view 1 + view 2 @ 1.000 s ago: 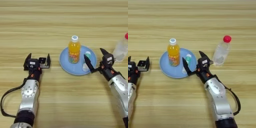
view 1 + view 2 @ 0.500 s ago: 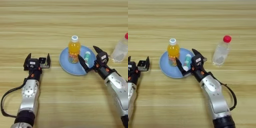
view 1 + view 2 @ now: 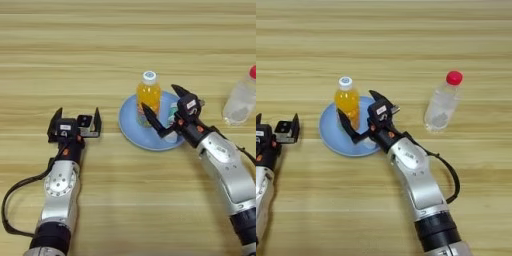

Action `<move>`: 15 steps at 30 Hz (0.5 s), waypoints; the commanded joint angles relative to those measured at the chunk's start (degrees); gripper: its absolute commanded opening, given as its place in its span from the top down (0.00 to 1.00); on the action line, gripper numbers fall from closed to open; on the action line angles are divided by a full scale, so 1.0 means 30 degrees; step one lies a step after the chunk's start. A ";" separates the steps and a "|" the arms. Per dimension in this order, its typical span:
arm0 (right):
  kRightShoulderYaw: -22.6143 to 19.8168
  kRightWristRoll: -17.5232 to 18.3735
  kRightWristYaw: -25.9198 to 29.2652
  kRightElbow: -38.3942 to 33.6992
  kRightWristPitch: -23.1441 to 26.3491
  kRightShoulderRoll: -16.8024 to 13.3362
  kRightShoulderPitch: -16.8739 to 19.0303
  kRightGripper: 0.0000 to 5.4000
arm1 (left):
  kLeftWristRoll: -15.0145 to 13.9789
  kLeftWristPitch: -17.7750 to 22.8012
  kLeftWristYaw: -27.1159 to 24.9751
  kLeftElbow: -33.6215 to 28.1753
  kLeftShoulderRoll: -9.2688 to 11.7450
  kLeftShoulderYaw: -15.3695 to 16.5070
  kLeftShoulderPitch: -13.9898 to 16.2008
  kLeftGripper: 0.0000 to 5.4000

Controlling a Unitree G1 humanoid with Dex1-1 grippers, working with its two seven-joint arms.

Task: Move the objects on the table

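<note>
Right gripper (image 3: 163,111) is over the round light-blue plate (image 3: 131,131), its two black fingers spread wide. One finger (image 3: 151,120) reaches well above the plate toward the middle of the orange-juice bottle (image 3: 148,101); the other (image 3: 180,91) points up and away over the plate's right rim. Whether the lower fingertip touches the bottle cannot be told. The bottle stands upright on the plate's far half, white cap on top. A white-and-green tube (image 3: 173,113) lies on the plate between the spread fingers, largely hidden by the gripper body; contact with it cannot be confirmed. The plate sits near the middle of the table (image 3: 125,45), a little toward the right edge. The right arm runs from the plate down toward the near right corner, with a black cable looping beside it. Left gripper (image 3: 75,120) rests low on the table toward the left edge, well apart from the plate, fingers open and pointing to the far edge. Nothing lies between those fingers; the small black block there is the gripper's own camera. The left arm extends back to the near left corner. A clear plastic bottle with a red cap (image 3: 442,102) stands upright toward the right edge, apart from the plate and from both grippers.
</note>
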 commanded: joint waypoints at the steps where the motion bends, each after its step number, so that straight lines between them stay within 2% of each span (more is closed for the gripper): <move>1: -0.0073 -0.0041 0.0016 0.0997 0.0012 0.0347 -0.1004 0.00 | 0.0267 0.0053 0.0163 -0.0232 -0.0073 -0.0126 0.0150 0.00; 15: -0.0308 -0.0078 0.0108 0.4277 -0.0830 0.1212 -0.3069 0.00 | 0.0204 0.0059 0.0229 -0.0176 0.0014 -0.0217 0.0173 0.00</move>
